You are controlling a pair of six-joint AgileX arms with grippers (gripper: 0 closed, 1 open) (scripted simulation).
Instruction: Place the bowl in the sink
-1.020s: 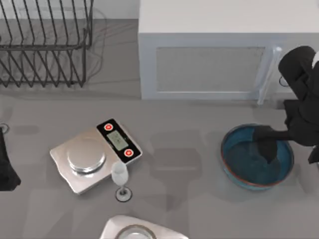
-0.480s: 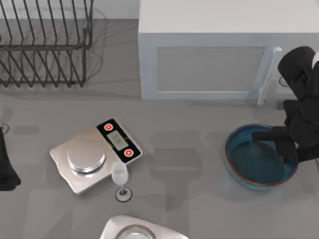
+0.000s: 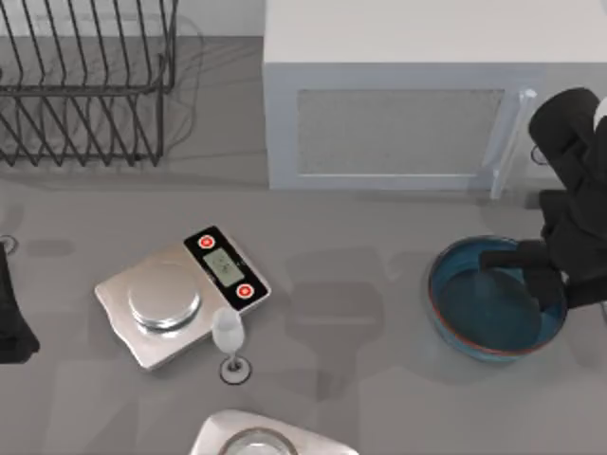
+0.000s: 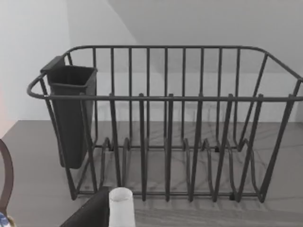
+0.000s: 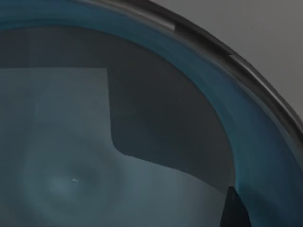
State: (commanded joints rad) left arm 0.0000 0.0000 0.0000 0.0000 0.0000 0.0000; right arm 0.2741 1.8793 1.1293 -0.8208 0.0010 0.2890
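The right gripper (image 3: 542, 284) hangs over the right side of the bowl (image 3: 484, 313), with its black fingers reaching down past the rim. I cannot tell how far apart the fingers are, or if they pinch the rim.

There is one bowl. It is round, wide and deep, shiny blue-teal with a thin red-brown rim. It sits on the grey table (image 3: 379, 398) near the right edge, in front of the white cabinet (image 3: 398, 123). In the right wrist view the bowl (image 5: 142, 142) looks smooth and glossy, with nothing in it but a dark shadow.

The left arm (image 3: 11, 313) is parked at the table's left edge.

There is one kitchen scale (image 3: 175, 296), left of the middle. It is flat and silver, with a round metal plate, a black panel and two red buttons. One small clear stemmed glass (image 3: 229, 343) stands upright, just beside the scale's near edge.

One black wire dish rack (image 3: 85, 85) stands at the far left. The left wrist view shows the dish rack (image 4: 180, 142) made of thin bars, with one dark cup-shaped holder (image 4: 71, 113) hooked in its corner.

At the near edge is part of a pale shape with a round rim (image 3: 256, 438); I cannot tell what it is.
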